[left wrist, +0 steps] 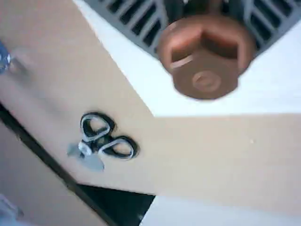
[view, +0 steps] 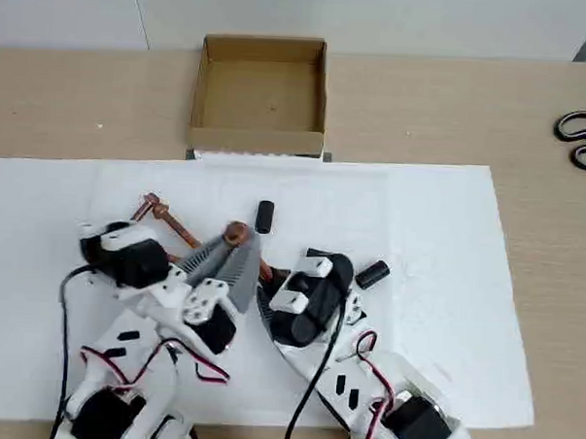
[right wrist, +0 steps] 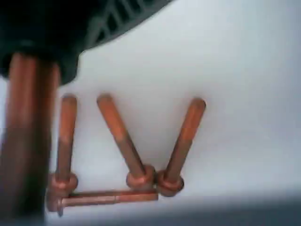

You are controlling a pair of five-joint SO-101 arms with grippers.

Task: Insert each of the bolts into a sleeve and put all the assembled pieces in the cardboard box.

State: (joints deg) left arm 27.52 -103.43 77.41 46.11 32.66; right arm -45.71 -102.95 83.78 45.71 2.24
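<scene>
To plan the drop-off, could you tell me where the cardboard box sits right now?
In the high view the cardboard box stands on the bare table just beyond the white sheet's far edge, near its middle.

The bolt [left wrist: 204, 61] clamped in the left gripper [view: 232, 244] shows that arm's wrist camera just a blurred head. Its shank runs back between the jaws, out of sight, and the jaws are cut by the frame's edge. Far beyond this gripper the scissors [left wrist: 101, 141] are plainly recognisable, and from above the scissors [view: 580, 140] are clipped at the edge. Just beside the left gripper, the loose bolts [view: 162, 214] slip partly under its arm. In the right wrist view a blurred copper shank [right wrist: 28, 141], cut off below, enters a dark mass [right wrist: 42, 33]; whether that is a sleeve cannot be told.
</scene>
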